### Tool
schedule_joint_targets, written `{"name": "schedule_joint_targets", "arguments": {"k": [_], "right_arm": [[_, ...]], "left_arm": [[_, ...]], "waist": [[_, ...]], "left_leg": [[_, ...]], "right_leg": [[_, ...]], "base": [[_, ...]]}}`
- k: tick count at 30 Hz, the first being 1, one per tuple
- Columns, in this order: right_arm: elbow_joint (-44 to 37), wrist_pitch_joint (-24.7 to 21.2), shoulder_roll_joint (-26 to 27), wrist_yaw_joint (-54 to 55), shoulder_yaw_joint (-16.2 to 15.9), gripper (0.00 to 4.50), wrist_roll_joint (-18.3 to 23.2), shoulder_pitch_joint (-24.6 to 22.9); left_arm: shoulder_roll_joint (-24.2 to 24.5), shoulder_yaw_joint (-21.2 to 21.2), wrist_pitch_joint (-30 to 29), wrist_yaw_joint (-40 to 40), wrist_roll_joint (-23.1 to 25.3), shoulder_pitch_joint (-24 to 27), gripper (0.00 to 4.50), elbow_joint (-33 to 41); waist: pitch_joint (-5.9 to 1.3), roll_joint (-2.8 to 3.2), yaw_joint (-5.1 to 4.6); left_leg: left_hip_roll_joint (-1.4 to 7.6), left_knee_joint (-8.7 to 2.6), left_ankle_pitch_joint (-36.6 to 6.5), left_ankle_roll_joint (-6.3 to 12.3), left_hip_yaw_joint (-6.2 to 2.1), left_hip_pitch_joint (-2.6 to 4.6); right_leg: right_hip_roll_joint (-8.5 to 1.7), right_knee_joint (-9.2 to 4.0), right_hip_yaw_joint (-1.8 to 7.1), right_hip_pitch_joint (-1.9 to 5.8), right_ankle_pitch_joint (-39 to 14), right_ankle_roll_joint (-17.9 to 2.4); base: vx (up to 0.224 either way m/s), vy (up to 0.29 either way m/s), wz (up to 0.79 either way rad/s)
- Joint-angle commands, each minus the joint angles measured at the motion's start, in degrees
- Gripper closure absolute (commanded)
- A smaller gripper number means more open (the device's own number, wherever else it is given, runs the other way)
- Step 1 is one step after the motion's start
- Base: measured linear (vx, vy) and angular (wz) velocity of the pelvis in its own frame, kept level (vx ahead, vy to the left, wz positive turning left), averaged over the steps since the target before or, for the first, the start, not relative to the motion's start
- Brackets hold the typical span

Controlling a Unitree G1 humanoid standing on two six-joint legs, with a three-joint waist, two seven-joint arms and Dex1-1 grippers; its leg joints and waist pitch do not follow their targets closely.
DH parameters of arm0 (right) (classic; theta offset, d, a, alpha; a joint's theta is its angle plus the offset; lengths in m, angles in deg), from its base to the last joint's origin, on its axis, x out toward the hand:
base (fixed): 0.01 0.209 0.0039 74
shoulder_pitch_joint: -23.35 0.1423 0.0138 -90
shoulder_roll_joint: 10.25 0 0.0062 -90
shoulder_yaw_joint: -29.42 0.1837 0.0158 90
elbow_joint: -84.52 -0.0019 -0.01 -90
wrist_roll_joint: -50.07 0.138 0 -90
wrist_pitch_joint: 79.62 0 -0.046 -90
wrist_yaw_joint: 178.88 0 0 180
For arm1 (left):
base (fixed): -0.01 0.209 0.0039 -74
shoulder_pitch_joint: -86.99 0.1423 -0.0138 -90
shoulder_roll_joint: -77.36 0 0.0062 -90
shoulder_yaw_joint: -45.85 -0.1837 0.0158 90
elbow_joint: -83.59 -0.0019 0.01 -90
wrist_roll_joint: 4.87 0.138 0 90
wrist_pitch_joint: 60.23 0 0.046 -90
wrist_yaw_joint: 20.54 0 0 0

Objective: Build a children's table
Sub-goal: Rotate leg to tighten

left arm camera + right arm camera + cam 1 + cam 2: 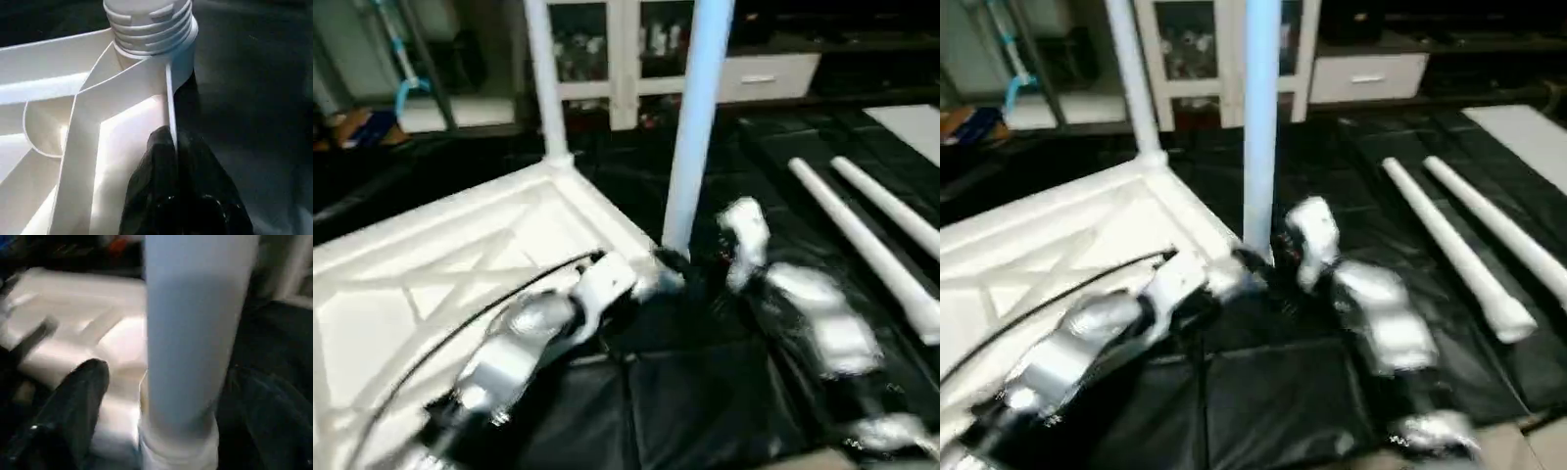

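White table top (460,264) upside down on black sheeting (705,392), ribbed underside facing up. Two legs upright in corner sockets — far leg (546,78) at the back corner, near leg (695,127) at the corner closest to both hands. Two loose legs (862,240) flat on the sheeting off to the right, side by side, well apart from the top. Left hand (171,161) pressed together on the thin side wall of the top, just below the near leg's threaded socket (149,24). Right hand (190,431) spread wide — one black finger (73,401) to each side of the near leg, not gripping. White cabinet (626,59) behind.
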Motion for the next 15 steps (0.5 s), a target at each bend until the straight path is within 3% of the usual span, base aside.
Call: {"name": "schedule_joint_targets", "arguments": {"k": [1,3,6,11,14,15], "right_arm": [[-1.9,-0.3,-1.6,-3.6,-1.5,0.05,-0.1,-0.5],[-1.2,-0.5,-3.5,-5.9,-2.3,0.05,-0.8,-0.9],[-0.3,-1.3,-5.1,-9.5,-3.4,0.05,-0.8,-1.5],[2.3,-0.3,-4.8,-10.3,-3.7,0.05,-1.1,-1.6],[2.9,-0.5,-4.5,-11.0,-4.0,0.05,-0.8,-1.4],[3.2,-0.5,-4.4,-11.1,-3.9,0.34,-0.7,-1.2]], "left_arm": [[1.3,-2.3,-0.1,-4.2,-0.9,2.2,4.50,0.9],[2.7,-2.6,0.1,-6.5,-1.9,3.3,4.50,2.9],[3.6,-2.8,-0.1,-8.1,-2.8,4.2,4.50,4.9],[4.0,-3.2,-0.6,-8.5,-3.6,4.4,4.50,6.5],[4.0,-3.2,-0.9,-8.8,-3.7,4.4,4.50,6.9],[4.0,-3.1,-0.9,-8.8,-3.7,4.4,4.50,6.9]], "waist": [[-3.43,-0.48,0.52],[-3.48,-0.60,0.95],[-3.36,-0.61,1.66],[-2.95,-0.62,1.97],[-2.92,-0.56,1.94],[-2.99,-0.60,1.95]], "left_leg": [[4.45,-4.54,-9.8,5.59,-2.03,0.53],[4.39,-4.25,-5.3,7.59,-1.83,0.45],[4.53,-4.23,-4.7,8.48,-1.80,0.57],[4.63,-4.76,-10.4,5.01,-1.84,1.00],[4.63,-4.87,-11.7,3.57,-1.87,1.07],[4.58,-4.82,-11.8,3.28,-1.83,1.16]], "right_leg": [[-3.68,-3.05,2.74,2.43,-8.5,-13.2],[-3.60,-2.52,2.70,2.56,-3.8,-14.7],[-3.59,-2.51,2.66,2.59,-4.7,-15.2],[-3.38,-3.33,2.74,2.28,-12.7,-13.5],[-3.36,-3.45,2.85,2.20,-14.1,-12.8],[-3.32,-3.43,2.87,2.16,-13.8,-12.8]], "base": [[0.058,-0.016,0.02],[0.000,0.000,0.00],[0.000,0.000,0.00],[0.000,0.000,0.00],[0.000,0.000,0.00],[0.000,0.000,0.00]]}}
